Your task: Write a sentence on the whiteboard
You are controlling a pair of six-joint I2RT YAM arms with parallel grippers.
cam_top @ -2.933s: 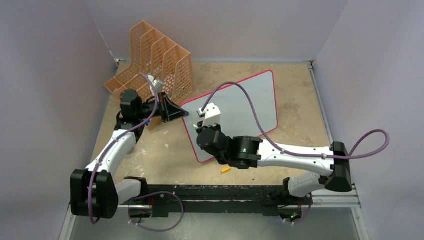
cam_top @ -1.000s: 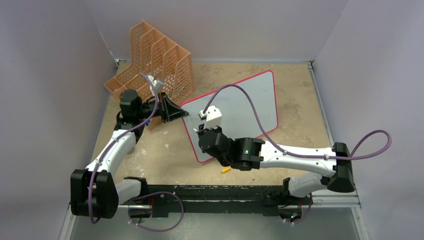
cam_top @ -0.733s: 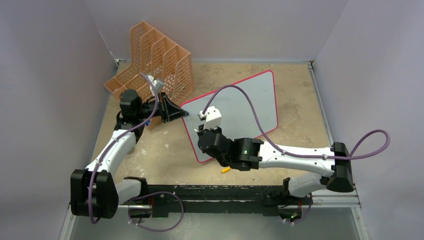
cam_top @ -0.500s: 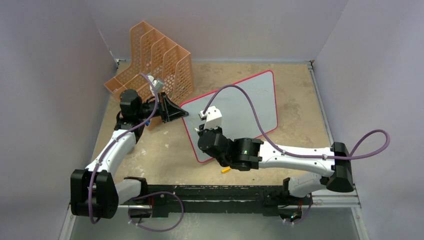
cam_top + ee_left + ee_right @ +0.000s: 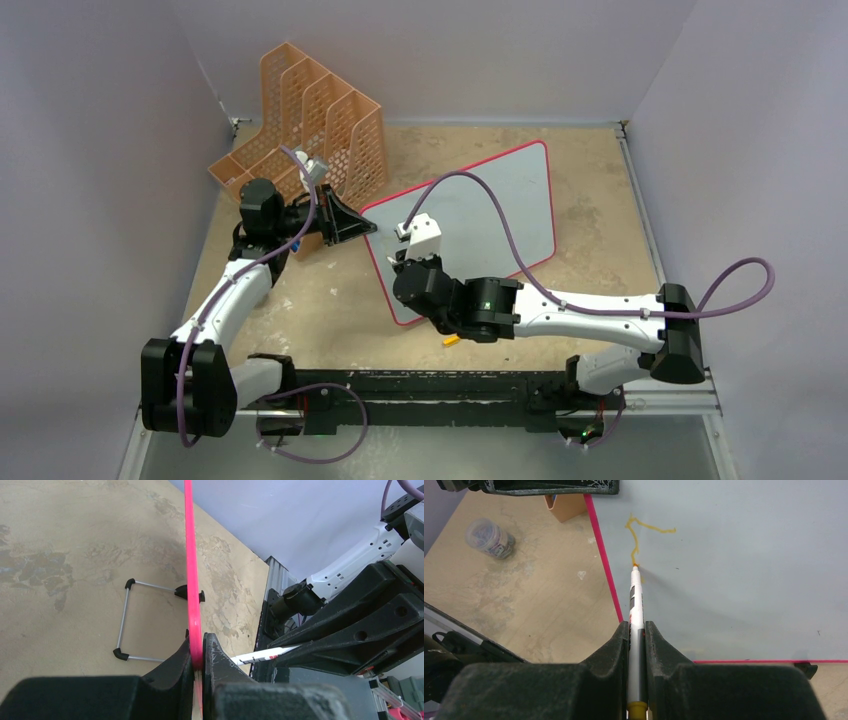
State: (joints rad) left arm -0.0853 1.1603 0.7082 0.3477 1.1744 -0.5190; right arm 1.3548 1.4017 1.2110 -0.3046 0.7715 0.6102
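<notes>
The whiteboard (image 5: pixel 500 200) with its red-pink frame stands tilted on the table; it also shows in the right wrist view (image 5: pixel 734 570) and edge-on in the left wrist view (image 5: pixel 190 555). My left gripper (image 5: pixel 198 652) is shut on the board's left edge (image 5: pixel 368 226). My right gripper (image 5: pixel 637 630) is shut on a white marker (image 5: pixel 636 600) with an orange tip. The tip touches the board at the lower end of a yellow-orange stroke (image 5: pixel 636 535), the start of the sentence: a vertical line with a short bar at its top. No full letters show.
An orange perforated file rack (image 5: pixel 310 120) stands behind the left arm. An orange marker cap (image 5: pixel 451 340) lies on the table below the right wrist. A small clear jar (image 5: pixel 489 537) sits left of the board. The board's wire foot (image 5: pixel 125 620) rests on the table.
My right gripper has moved slightly down with the marker. The left arm and the board have not moved.
</notes>
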